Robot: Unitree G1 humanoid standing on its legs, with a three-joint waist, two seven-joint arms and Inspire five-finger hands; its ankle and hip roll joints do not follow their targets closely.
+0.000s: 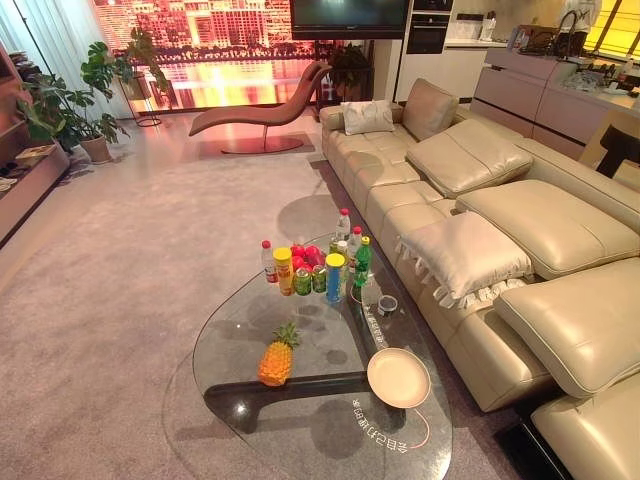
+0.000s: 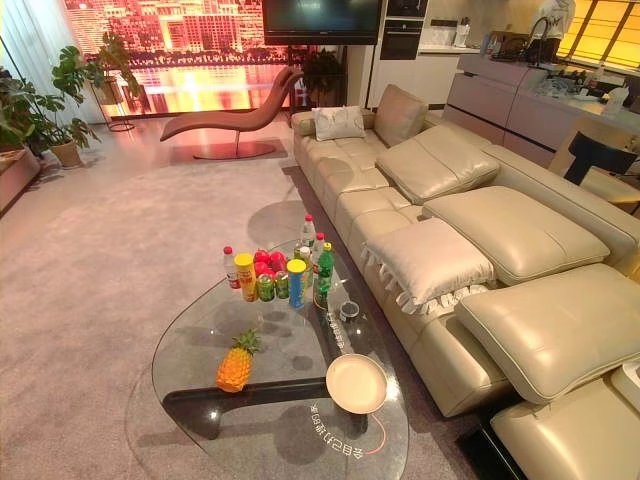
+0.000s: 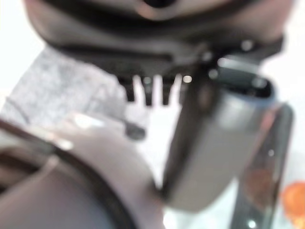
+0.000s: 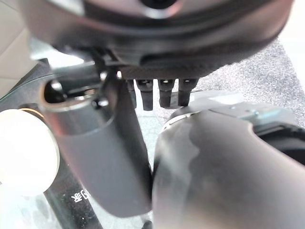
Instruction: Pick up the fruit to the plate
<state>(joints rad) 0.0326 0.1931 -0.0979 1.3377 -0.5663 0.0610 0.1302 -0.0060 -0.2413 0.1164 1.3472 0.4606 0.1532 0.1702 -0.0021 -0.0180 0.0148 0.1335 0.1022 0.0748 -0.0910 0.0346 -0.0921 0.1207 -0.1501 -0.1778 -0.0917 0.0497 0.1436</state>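
A: Left eye view, quick. Where's the fruit?
B: Pineapple (image 1: 277, 357) lies on its side on the glass desk (image 1: 240, 330), near its left edge. Plate (image 1: 398, 377) lies well apart from it, toward the sofa (image 1: 500, 230) side, nothing on it.
A: Other stuff?
B: Cluster of bottles and cans (image 1: 318, 268) at the far end of the desk, red fruit (image 1: 305, 256) among them. A small roll of tape (image 1: 387, 304) between the cluster and the plate.
A: Right eye view?
B: Same layout. Pineapple not on the plate. A lounge chair (image 2: 225, 118) and potted plants (image 2: 60, 100) sit farther back.
A: Left wrist view?
B: Left hand (image 3: 152, 90) up close, fingers straight and hanging, released, holding nothing. An orange bit at the corner could be the pineapple, can't tell.
A: Right wrist view?
B: Right hand (image 4: 159, 93), fingers straight down, relaxed, nothing in it. The pale plate shows beside the thumb (image 4: 105, 152), on the glass.
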